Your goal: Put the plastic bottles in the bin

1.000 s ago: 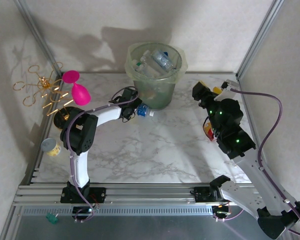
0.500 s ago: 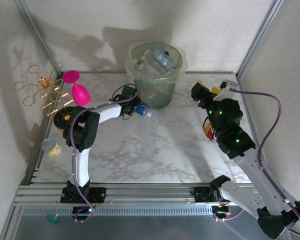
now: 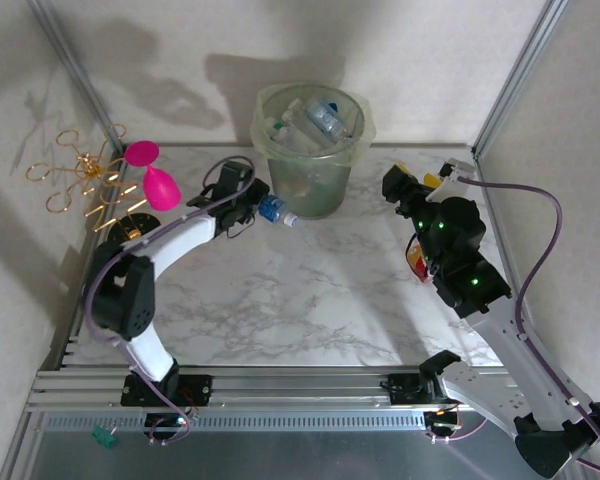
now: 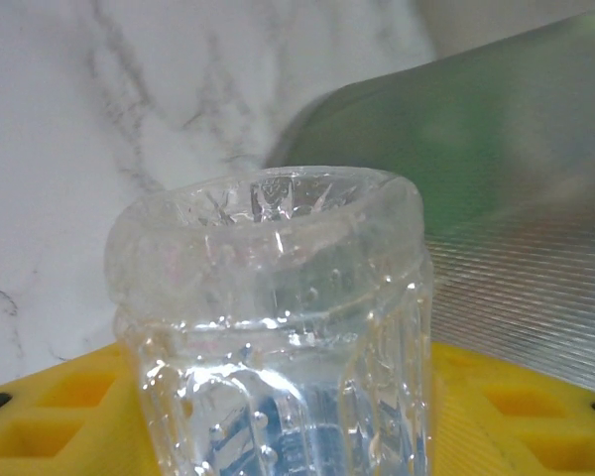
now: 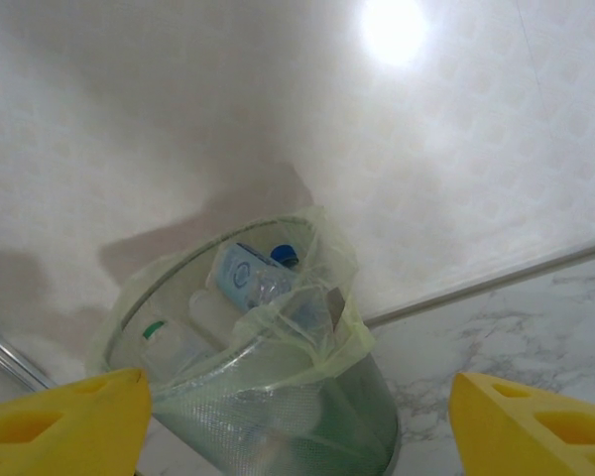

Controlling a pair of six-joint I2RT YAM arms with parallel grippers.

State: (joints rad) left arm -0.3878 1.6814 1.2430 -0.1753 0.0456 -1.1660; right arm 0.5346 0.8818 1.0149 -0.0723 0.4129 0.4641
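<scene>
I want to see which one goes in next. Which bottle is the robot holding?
The clear blue-labelled bottle in the left gripper, just beside the bin. The other bottles already lie inside the bin.

Colours and surface patterns
Pale-green translucent bin (image 3: pixel 325 190); white, grey-veined marble table (image 3: pixel 310 300); clear bottle (image 3: pixel 273 209), blue label; pink ornament (image 3: pixel 160 185).

Bottle (image 4: pixel 278 327) cut off at bottom edge; bin (image 4: pixel 496 198) blurred; red-yellow item (image 3: pixel 416 262) half hidden behind right arm (image 3: pixel 462 262).
</scene>
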